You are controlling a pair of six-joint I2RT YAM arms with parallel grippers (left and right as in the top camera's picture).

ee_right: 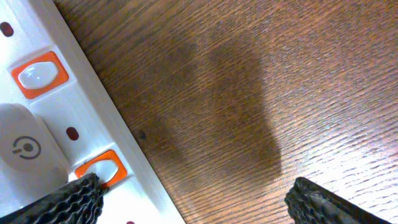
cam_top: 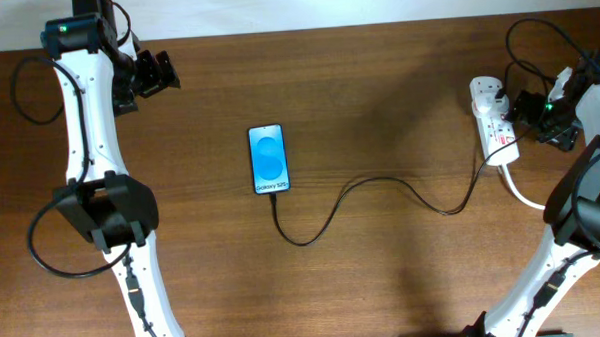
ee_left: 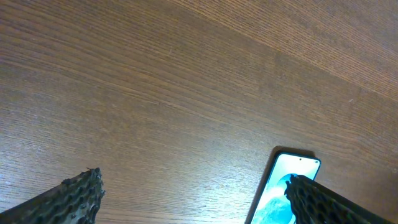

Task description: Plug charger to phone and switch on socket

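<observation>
We record the slim blue-screened smartphone (cam_top: 268, 160) flat on the brown wooden table (cam_top: 377, 76), the long thin black charger cable (cam_top: 380, 180) looping from its lower edge across to the white elongated power strip (cam_top: 496, 122) at the right edge. Left hand (ee_left: 196, 199) is spread wide and empty over bare wood, toward the far left corner. Right hand (ee_right: 196, 199) is spread too, gripping nothing, one fingertip (ee_right: 74, 199) overlapping an orange-red switch (ee_right: 99, 169) on the strip.

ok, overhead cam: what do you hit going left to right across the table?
left gripper → phone → charger → socket
</observation>
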